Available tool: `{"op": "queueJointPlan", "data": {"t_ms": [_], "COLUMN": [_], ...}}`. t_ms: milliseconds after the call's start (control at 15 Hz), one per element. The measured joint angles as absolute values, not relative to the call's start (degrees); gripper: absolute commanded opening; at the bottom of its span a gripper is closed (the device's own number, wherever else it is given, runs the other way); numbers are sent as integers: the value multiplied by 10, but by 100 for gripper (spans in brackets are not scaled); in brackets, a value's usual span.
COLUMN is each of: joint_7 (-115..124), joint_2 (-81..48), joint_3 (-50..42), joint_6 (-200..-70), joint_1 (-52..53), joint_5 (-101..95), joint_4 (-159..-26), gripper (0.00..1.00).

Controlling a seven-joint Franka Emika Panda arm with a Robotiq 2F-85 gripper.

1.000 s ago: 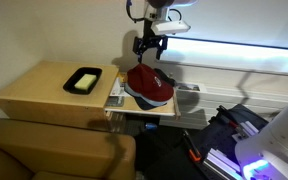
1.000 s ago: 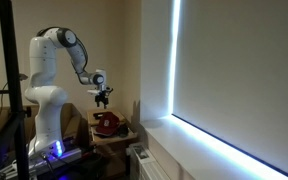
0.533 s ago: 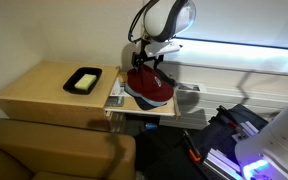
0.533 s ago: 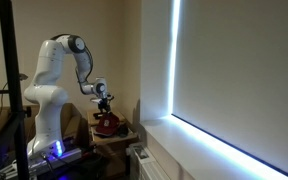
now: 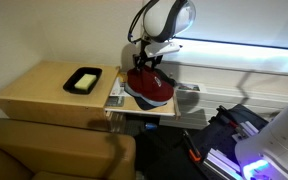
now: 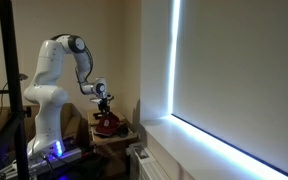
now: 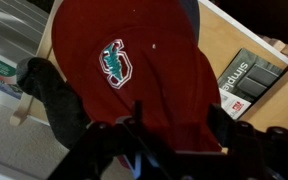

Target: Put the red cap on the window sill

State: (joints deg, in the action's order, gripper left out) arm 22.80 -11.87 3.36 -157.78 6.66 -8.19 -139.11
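Dark red fabric baseball cap (image 5: pixel 152 86) lies on the pulled-out wooden drawer (image 5: pixel 115 97), near the pale narrow window sill (image 5: pixel 246 68) but not on it. Gripper (image 5: pixel 147 70) is down at the cap's crown, jaws apart w/ fabric between. Best to pinch a deep fold of crown, not brim, & lift clear b4 heading to the sill.
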Motion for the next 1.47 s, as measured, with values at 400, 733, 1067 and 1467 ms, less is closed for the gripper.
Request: {"op": "queueJointPlan", "data": {"t_ms": [400, 733, 1067, 1467], "joint_7": [217, 215, 217, 278], "joint_2": [-121, -121, -90, 44], "joint_3": [34, 32, 25, 8], "joint_6": [-1578, -1578, -1520, -1246], "joint_1": [72, 73, 72, 58], "joint_5": [-82, -79, -69, -181], "joint_4": [-1391, -1390, -1378, -1343], "gripper": [0, 2, 2, 2]}}
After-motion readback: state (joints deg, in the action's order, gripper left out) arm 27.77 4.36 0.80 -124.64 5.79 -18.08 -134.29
